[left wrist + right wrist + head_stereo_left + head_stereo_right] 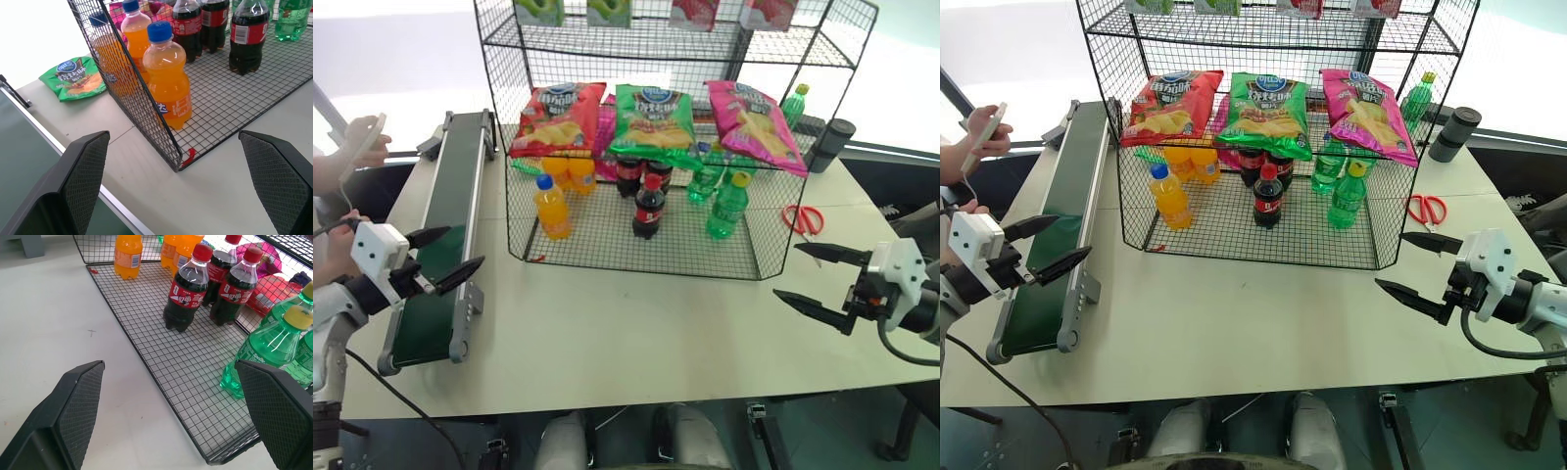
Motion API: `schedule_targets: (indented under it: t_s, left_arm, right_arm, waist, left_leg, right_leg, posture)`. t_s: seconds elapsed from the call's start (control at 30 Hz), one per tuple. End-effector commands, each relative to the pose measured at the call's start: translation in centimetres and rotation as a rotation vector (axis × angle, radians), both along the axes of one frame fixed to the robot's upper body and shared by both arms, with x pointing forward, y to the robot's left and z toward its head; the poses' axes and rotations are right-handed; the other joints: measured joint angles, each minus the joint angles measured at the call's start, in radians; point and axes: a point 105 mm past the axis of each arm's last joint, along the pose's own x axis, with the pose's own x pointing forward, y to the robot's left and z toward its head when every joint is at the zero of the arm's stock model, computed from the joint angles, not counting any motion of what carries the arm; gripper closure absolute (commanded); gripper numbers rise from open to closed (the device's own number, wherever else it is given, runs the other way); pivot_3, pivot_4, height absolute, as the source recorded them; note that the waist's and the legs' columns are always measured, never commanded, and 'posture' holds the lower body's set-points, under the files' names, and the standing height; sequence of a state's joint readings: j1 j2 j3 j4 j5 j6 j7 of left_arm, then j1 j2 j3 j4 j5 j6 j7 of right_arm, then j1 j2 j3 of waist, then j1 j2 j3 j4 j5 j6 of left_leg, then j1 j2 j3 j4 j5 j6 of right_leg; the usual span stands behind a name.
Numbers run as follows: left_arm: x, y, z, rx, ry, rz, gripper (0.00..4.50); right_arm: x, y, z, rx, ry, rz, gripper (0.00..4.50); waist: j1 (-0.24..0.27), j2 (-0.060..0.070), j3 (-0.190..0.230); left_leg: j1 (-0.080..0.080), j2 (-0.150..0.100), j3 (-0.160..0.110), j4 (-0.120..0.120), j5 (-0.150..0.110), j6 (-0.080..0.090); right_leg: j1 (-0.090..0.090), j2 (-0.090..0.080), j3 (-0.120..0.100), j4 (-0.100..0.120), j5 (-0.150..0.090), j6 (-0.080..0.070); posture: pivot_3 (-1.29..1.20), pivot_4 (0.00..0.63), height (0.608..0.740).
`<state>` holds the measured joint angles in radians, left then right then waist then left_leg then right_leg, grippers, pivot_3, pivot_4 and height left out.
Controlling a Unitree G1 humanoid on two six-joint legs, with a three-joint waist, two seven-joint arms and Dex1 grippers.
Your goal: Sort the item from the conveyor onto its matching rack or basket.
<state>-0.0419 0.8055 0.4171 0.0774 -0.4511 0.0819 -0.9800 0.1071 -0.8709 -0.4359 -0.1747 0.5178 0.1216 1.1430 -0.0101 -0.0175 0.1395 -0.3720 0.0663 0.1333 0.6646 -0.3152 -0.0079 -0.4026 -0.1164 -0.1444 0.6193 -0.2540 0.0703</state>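
Observation:
A magenta-pink crisp bag [756, 127] lies on the middle tier of the black wire rack [607, 235], at its right end, beside a green bag [653, 119] and a red bag [556, 117]. The dark green conveyor [450, 196] runs along the table's left side, and its belt is bare. My left gripper [467, 246] hovers open over the belt's near end with nothing between its fingers. My right gripper [784, 268] hangs open above the table, off the rack's front right corner, and is also empty. Both wrist views look in at the rack's bottom tier.
Orange [552, 208], cola [648, 206] and green [727, 206] bottles stand on the rack's bottom tier. Red scissors [803, 217] and a dark tumbler [830, 144] sit to the rack's right. A person's hand [362, 142] holds a white device beyond the conveyor. A small green bag [73, 78] lies on the table.

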Motion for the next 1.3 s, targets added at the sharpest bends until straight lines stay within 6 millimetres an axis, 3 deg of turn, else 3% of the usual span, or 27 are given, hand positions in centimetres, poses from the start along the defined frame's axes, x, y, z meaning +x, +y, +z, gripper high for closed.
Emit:
schedule_targets:
  t_s: [0.03, 1.1, 1.3]
  left_arm:
    - [-0.2, 0.5, 1.1, 0.036, -0.050, 0.006, 0.00]
    - [1.2, -0.8, 1.4, 0.021, -0.109, -0.072, 0.00]
    - [1.6, -1.0, 1.4, 0.020, -0.118, -0.079, 0.00]
  right_arm:
    - [0.0, -0.1, 0.4, -0.009, -0.031, 0.003, 0.07]
    - [0.5, -0.8, 0.1, -0.015, -0.072, -0.019, 0.07]
    - [1.4, -1.5, -0.7, -0.015, -0.004, -0.115, 0.07]
  waist:
    - [0.000, 0.000, 0.000]
    - [-0.001, 0.000, 0.000]
    - [-0.001, 0.000, 0.000]
  left_leg:
    - [0.000, 0.000, 0.000, 0.000, 0.000, 0.000]
    - [0.001, -0.001, 0.000, 0.000, 0.002, -0.003]
    - [0.001, -0.001, 0.001, 0.000, 0.002, -0.004]
  right_leg:
    - [0.000, 0.000, 0.000, 0.000, 0.000, 0.000]
    - [0.000, 0.001, 0.000, 0.000, 0.000, 0.000]
    - [0.001, 0.000, 0.000, 0.001, 0.000, 0.000]
  posture:
    - [0.00, 0.150, 0.738]
    - [0.00, 0.150, 0.738]
    - [0.00, 0.150, 0.738]
